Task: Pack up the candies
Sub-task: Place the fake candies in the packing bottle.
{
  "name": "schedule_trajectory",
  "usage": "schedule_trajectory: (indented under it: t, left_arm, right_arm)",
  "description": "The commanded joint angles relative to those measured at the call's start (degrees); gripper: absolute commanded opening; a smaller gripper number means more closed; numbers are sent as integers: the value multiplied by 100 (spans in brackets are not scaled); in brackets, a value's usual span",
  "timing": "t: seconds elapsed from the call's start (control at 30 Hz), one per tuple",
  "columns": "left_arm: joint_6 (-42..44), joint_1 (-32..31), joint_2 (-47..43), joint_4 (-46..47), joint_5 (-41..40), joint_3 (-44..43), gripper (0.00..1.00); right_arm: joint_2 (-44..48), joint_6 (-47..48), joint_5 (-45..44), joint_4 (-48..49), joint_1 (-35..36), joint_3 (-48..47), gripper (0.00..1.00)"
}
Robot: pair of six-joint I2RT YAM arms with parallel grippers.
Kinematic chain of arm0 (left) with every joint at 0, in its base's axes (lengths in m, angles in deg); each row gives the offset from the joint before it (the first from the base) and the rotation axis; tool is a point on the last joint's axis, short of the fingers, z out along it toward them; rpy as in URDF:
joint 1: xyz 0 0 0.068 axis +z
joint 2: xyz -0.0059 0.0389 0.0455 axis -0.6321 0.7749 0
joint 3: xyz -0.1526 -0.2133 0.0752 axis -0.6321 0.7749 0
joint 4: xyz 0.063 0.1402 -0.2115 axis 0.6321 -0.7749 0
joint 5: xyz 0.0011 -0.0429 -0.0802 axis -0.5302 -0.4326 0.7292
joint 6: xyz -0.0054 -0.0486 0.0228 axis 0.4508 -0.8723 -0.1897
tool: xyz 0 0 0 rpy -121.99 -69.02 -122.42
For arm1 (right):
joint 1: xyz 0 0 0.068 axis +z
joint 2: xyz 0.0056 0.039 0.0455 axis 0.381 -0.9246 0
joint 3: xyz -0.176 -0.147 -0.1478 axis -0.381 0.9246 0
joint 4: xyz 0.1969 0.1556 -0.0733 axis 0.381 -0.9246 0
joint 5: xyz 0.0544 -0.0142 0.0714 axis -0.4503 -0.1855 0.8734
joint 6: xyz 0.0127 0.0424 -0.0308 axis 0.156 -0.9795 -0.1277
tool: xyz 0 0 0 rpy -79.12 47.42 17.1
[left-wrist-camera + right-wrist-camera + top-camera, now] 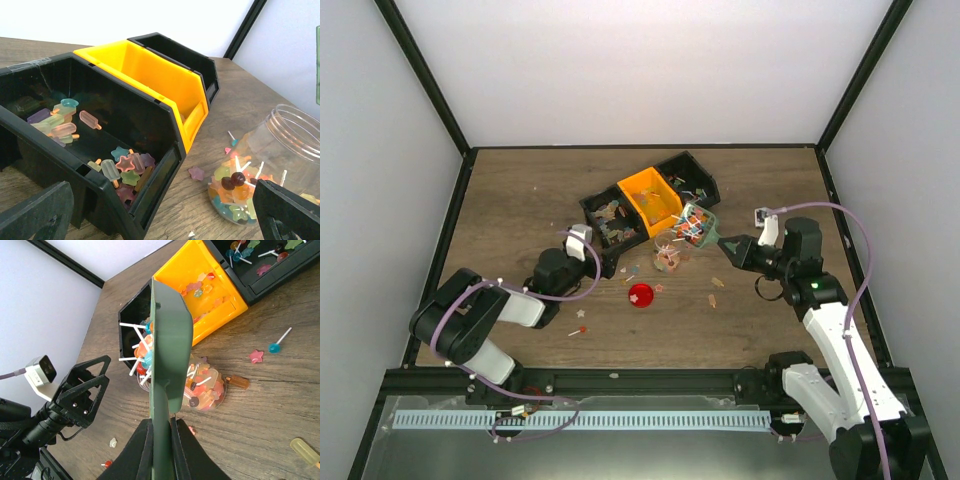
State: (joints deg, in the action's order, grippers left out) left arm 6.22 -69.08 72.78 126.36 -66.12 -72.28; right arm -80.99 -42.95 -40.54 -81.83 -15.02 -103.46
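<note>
The candies are tiny coloured stars, ice-lolly shapes and lollipops. Many fill a clear jar [670, 250] [272, 150] [206, 390] standing in front of the bins. My right gripper [732, 243] [161, 440] is shut on the handle of a green scoop [698, 225] [170, 335]. The scoop is tilted on its side above the jar, with a heap of candies [142, 347] against its blade. My left gripper [588, 243] [160, 222] stands open just left of the jar, by the black bin's corner, holding nothing.
A black bin [610, 222] [150, 175] with candies, an orange bin [650, 200] [150, 75] and a second black bin [692, 180] stand in a row behind the jar. A round red lid [641, 294] lies near the middle. Loose candies [275, 346] [716, 290] are scattered over the table.
</note>
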Motion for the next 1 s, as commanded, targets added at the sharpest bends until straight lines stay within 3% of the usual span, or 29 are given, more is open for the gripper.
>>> schedule_trajectory:
  t: [0.0,0.33,0.97]
  left_arm:
    - [-30,42,88,211,21,64,100]
    - [-30,69,143,269,43,85,100]
    - [-51,139,240,319,139,86,100]
  right_arm:
    - [74,159,-1,-69,80,-231,1]
    - [-50,278,-781,-206,629,-404,1]
    - [-118,299,-788,-190,639,-560,1]
